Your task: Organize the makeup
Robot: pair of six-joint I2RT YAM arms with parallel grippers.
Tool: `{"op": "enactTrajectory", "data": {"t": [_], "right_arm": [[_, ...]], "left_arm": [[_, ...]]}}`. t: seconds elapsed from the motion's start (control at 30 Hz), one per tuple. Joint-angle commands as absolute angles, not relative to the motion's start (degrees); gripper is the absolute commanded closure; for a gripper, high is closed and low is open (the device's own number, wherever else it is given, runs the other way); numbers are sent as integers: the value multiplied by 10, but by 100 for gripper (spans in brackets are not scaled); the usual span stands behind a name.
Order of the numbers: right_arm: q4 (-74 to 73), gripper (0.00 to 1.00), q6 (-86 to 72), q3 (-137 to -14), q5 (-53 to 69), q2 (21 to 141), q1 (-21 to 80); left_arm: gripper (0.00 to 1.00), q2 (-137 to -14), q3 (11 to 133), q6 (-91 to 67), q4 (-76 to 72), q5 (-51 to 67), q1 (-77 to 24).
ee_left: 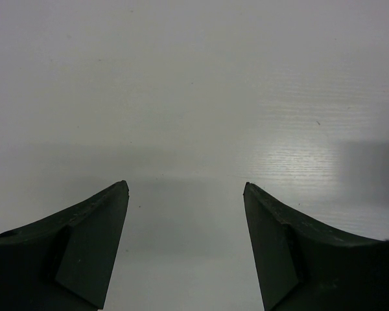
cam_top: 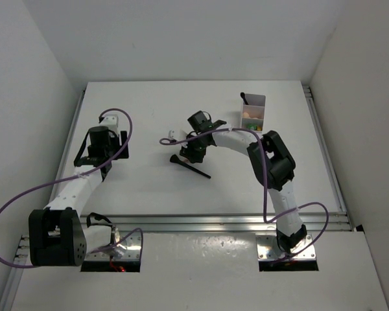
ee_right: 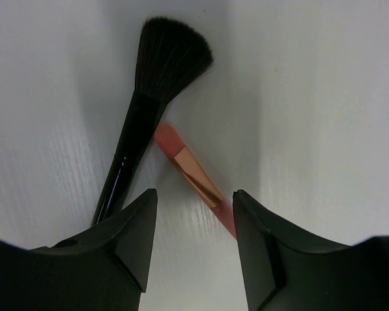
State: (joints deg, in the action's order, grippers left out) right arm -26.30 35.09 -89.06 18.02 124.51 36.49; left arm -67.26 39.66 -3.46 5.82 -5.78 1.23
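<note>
- Standing low over the white table [cam_top: 142, 188], the right gripper [ee_right: 194, 194] has its jaws parted and closed on nothing. A slim pink brush [ee_right: 193, 173] with a copper ferrule lies in the gap, running toward the right-hand fingertip.
- A black powder brush [ee_right: 126, 162] lies just beside the pink brush. Whether the 2 touch cannot be told.
- Both brushes lie left of the translucent 3-compartment box [cam_top: 262, 103], well apart from it and nearer the arm bases than it is.
- The pink brush is judged light, thin and stiff, and lying flat it would be awkward to pinch and likely to roll. The ferrule or the handle just behind it looks the soundest hold, and the soft tip should be left alone.
- The black powder brush has a glossy handle that may slip, and its fluffy head would crush. Mid-handle is the better place to take it.
- The left gripper [ee_left: 186, 186] is far left of the box, jaws wide apart with nothing between them.
- Only the right wrist view shows the pink brush clearly, as the top view mostly hides it under the gripper.
- Only the top view shows the box. 1 black-handled brush [cam_top: 244, 98] stands in its far compartment, and peach items [cam_top: 248, 116], too small to name, sit in the middle 1, with green items in the near 1.
</note>
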Motion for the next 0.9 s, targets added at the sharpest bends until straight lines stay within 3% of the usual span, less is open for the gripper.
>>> {"op": "enactTrajectory", "data": {"t": [0.0,0.07,0.27,0.43,0.63,0.87], "right_arm": [[-258,49,367,-905,191,1256,362],[-253,49,355,-909,185,1274,359],[-258,61,330,-935,152,1304,358],[-255,83,334,-917,119,1299,354],[-252,99,350,-875,117,1264,342],[-199,100,324,-833,118,1208,338]], "left_arm": [[23,-670,405,-33,58,-56,18],[23,-670,405,-33,58,-56,18],[23,-675,410,-33,58,-56,24],[23,-675,410,-33,63,-56,24],[23,-675,410,-33,63,-56,24],[23,-675,410,-39,63,-56,24]]}}
